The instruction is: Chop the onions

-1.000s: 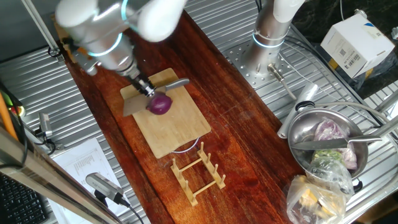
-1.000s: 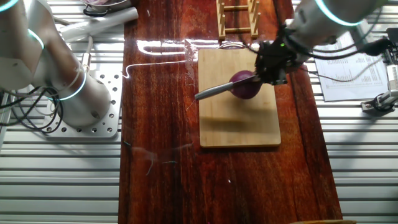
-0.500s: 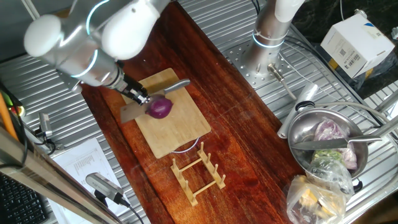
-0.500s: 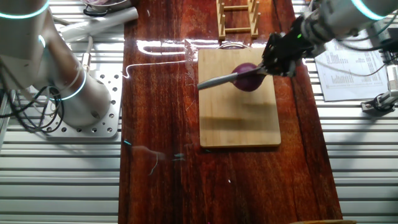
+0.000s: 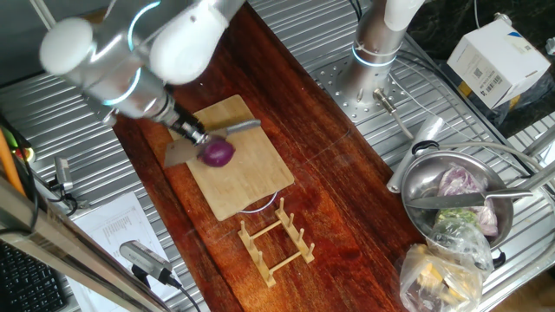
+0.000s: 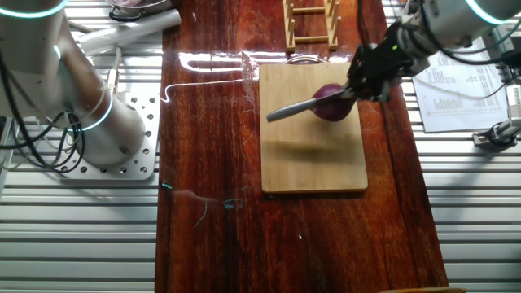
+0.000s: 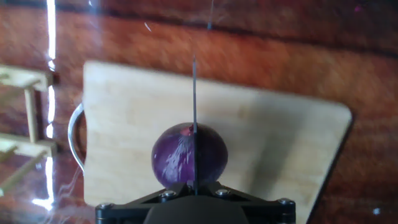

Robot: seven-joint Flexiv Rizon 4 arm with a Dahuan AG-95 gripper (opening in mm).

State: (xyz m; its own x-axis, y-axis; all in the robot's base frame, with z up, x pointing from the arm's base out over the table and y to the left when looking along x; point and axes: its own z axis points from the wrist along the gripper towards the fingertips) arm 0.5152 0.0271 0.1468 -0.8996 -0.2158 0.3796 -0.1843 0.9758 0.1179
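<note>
One small round red onion (image 5: 218,153) with glossy purple skin is stuck on the knife's blade, held up above the pale bamboo cutting board (image 5: 247,186), toward the board's end nearest the wooden slatted dish rack (image 6: 308,20). The board lies on the dark reddish wooden desk (image 5: 338,199). The black pincer (image 6: 368,73) is clenched on the blade of a silver steel knife (image 6: 295,107), whose handle sticks out free. In the hand view the blade (image 7: 194,118) shows edge-on as a thin dark vertical line running down the middle of the onion (image 7: 189,155), with the onion just ahead of the pincer's black housing. In the other fixed view the onion (image 6: 332,104) hangs right beside the pincer, on the blade. Well apart, at the desk's far corner, a shiny metal bowl (image 5: 416,186) holds pale purple and green leafy vegetables (image 5: 464,195).
</note>
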